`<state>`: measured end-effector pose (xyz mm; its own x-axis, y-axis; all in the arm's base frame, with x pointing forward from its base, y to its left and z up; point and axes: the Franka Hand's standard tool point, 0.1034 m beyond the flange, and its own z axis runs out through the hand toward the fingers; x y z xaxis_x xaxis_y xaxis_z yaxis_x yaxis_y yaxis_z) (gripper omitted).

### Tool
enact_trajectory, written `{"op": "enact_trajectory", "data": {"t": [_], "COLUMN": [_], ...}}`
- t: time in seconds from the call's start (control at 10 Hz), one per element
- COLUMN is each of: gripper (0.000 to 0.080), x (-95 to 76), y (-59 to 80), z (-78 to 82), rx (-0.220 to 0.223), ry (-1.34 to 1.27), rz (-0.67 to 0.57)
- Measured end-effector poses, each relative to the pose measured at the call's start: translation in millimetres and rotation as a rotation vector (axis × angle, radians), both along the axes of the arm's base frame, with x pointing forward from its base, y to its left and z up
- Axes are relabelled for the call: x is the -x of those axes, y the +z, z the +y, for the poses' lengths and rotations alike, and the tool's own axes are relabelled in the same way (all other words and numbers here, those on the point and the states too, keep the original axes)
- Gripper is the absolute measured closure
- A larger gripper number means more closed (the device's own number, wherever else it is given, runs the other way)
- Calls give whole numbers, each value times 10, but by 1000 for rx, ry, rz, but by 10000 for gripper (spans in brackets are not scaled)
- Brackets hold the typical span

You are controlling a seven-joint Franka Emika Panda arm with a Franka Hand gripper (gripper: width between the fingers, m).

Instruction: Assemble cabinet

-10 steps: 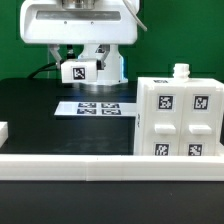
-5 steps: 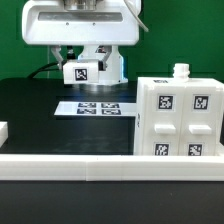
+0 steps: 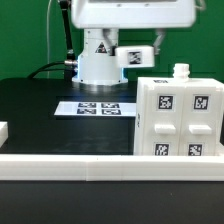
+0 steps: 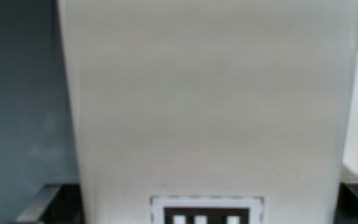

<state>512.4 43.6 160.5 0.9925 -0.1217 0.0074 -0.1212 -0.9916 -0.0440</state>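
Note:
The cabinet (image 3: 180, 115) is a big white box with tagged fronts and a small knob on top, standing at the exterior view's right on the black table. My gripper (image 3: 136, 50) hangs above and to the left of the cabinet's top, apart from it. It is shut on a white tagged part (image 3: 135, 56). In the wrist view this part (image 4: 202, 90) fills most of the picture, with its tag near the gripper (image 4: 206, 205). A dark finger (image 4: 48, 200) shows at each side of it.
The marker board (image 3: 97, 107) lies flat in the middle of the table. A white rail (image 3: 100, 165) runs along the front edge. A small white piece (image 3: 3, 131) sits at the left edge. The arm's white base (image 3: 98, 62) stands behind.
The arm has swung to the exterior view's right and risen, carrying the white tagged part from left of centre to near the cabinet's top. The cabinet has not moved.

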Motion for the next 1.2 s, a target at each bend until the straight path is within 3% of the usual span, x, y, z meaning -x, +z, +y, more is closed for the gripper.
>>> {"op": "enact_trajectory", "data": {"t": [0.1,0.2,0.3,0.4,0.5,0.7,1.0,1.2], "gripper": [239,239,239,239,239,239,239,239], "x": [-35,-35,-17,24,7,-185,-430,-398], "y": [44,31,13,-21,26,119,154,137], "z": [226,294,306,186,179,264,320,314], "rx": [19,15,16,18,17,17,20,21], "ry": [-8,3,34,53,46,57,71,71], "rz": [12,9,7,6,18,-1,-7,-1]}}
